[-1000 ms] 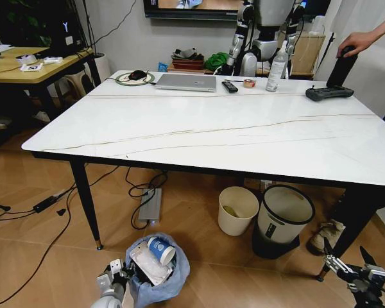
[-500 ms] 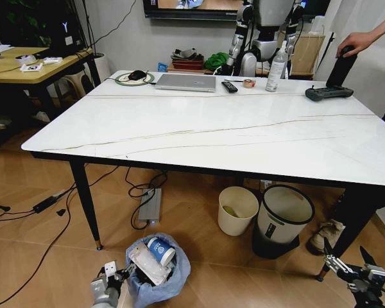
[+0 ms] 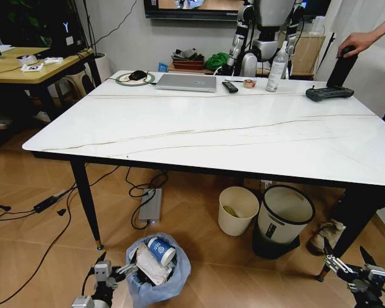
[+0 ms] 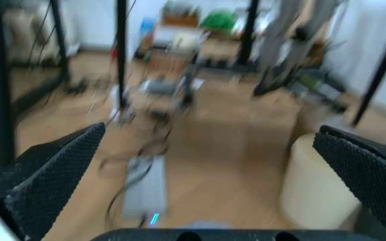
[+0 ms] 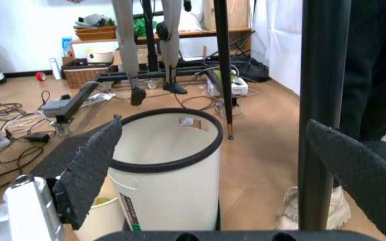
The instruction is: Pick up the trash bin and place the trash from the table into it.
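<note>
The trash bin, lined with a crinkly light-blue bag, stands on the wooden floor in front of the table. Trash sits inside it: a blue paper cup and crumpled white pieces. My left gripper hangs low just left of the bin, open, with nothing between its fingers; in the left wrist view its two black pads stand wide apart. My right gripper is low at the right near a table leg, also open, its pads spread in the right wrist view.
Under the table stand a cream open bin and a grey-and-black round bin. A power strip and cables lie on the floor. A laptop, remote, bottle and game controller sit along the table's far edge. A person's hand is at the back right.
My left gripper has drawn back, up and a little left, from the bin's side. The bin and the right gripper have stayed where they were.
</note>
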